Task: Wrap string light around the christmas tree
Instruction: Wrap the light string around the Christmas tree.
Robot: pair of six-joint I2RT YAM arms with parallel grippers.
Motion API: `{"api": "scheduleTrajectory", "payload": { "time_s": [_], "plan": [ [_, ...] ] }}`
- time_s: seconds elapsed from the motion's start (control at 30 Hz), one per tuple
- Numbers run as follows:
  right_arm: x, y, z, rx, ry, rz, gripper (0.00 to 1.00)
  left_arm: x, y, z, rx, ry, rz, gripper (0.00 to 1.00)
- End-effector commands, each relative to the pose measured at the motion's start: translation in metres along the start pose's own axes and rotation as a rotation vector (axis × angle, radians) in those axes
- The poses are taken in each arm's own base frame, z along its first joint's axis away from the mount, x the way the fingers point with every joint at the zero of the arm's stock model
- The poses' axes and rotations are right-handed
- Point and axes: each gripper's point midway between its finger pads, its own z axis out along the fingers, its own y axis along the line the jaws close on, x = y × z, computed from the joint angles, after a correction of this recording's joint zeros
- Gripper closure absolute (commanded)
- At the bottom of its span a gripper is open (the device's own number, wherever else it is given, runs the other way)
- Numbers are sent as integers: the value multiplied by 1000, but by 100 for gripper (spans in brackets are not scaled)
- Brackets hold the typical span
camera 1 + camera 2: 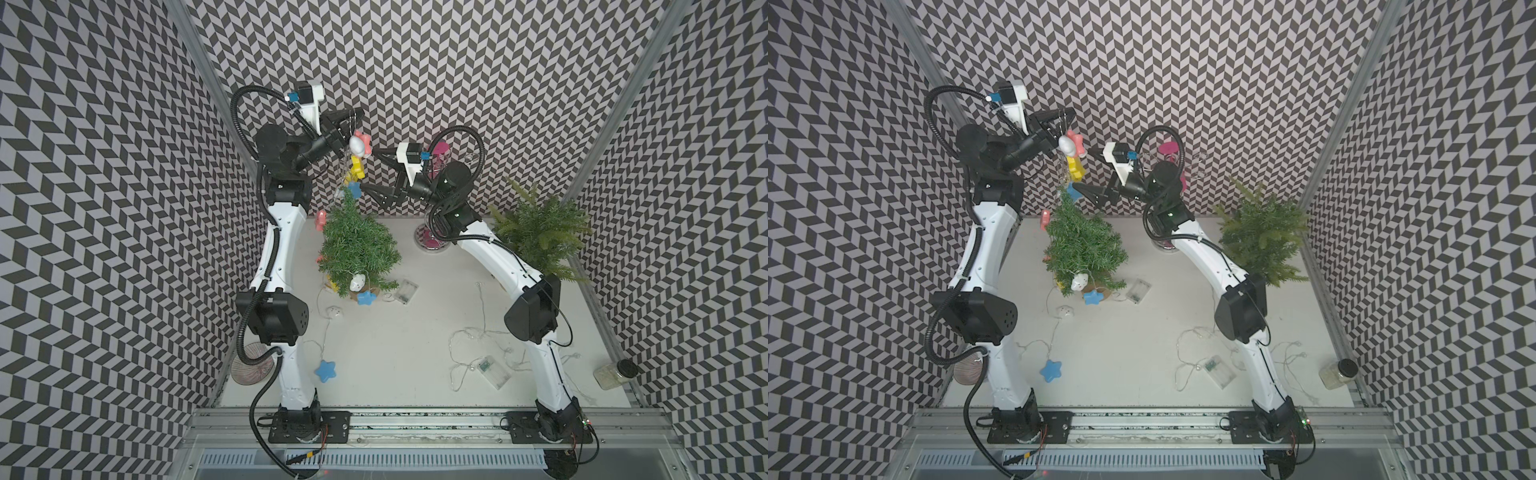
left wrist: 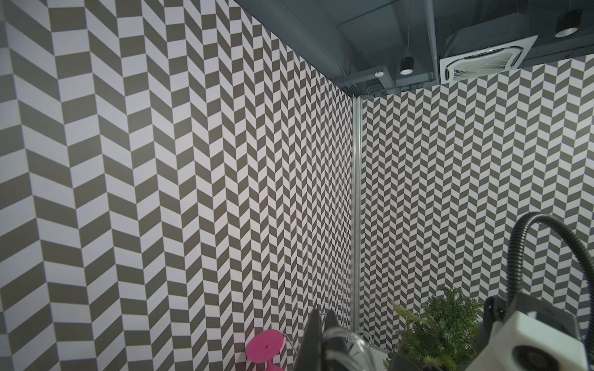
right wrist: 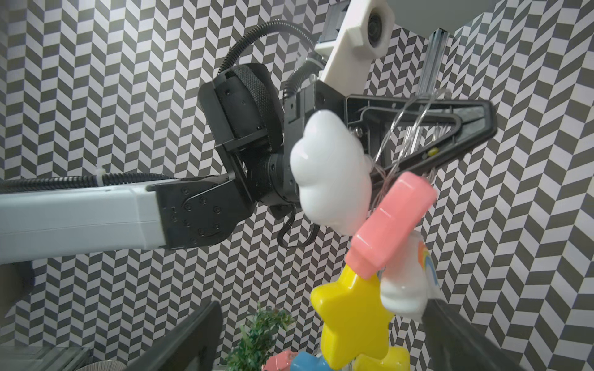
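1. The left gripper, raised high over the far edge of the desk, is closed on thin wire loops of the string light. In the right wrist view the loops drape across that gripper, though the exact pinch point is hard to make out.
2. A white cloud, pink star and yellow star hang from it in a bunch, reaching down to the tip of the christmas tree.
3. The christmas tree stands upright near the far edge, left of the middle. More of the strand lies at its foot, with a clear battery box just beside, and a blue star trails toward the near edge.
4. The right gripper, jaws spread wide and holding nothing, sits just right of the hanging bunch.
5. A second battery box with loose wire lies beside the right arm. A fern fills the far right corner and a jar sits in the near right corner.
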Motion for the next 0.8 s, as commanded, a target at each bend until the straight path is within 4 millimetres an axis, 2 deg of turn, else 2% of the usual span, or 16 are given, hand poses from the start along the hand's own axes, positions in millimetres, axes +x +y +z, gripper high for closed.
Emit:
{"api": "scheduleTrajectory", "payload": {
  "time_s": [0.0,0.13,0.3,0.4,0.47,0.57,0.67,0.77],
  "plan": [
    [-1,-9,-3,10,-37,9,0,-17,-7,5,-59,-22,130,100],
    [-13,-13,-16,33,-38,23,0,1,5,10,-141,30,167,100],
    [-31,-19,-32,132,-52,5,1,13,17,15,-237,65,208,100],
    [-44,-24,-37,185,-39,-21,6,30,8,28,-310,153,334,100],
    [-49,-19,-38,134,-37,1,12,40,1,32,-326,173,377,100],
    [-48,-9,-42,59,-9,69,17,45,-7,32,-284,176,396,100],
    [-50,-5,-57,39,-17,110,17,50,-9,34,-265,187,405,100],
    [-51,-13,-63,90,18,123,16,52,-7,35,-279,192,415,100]
  ]
}}
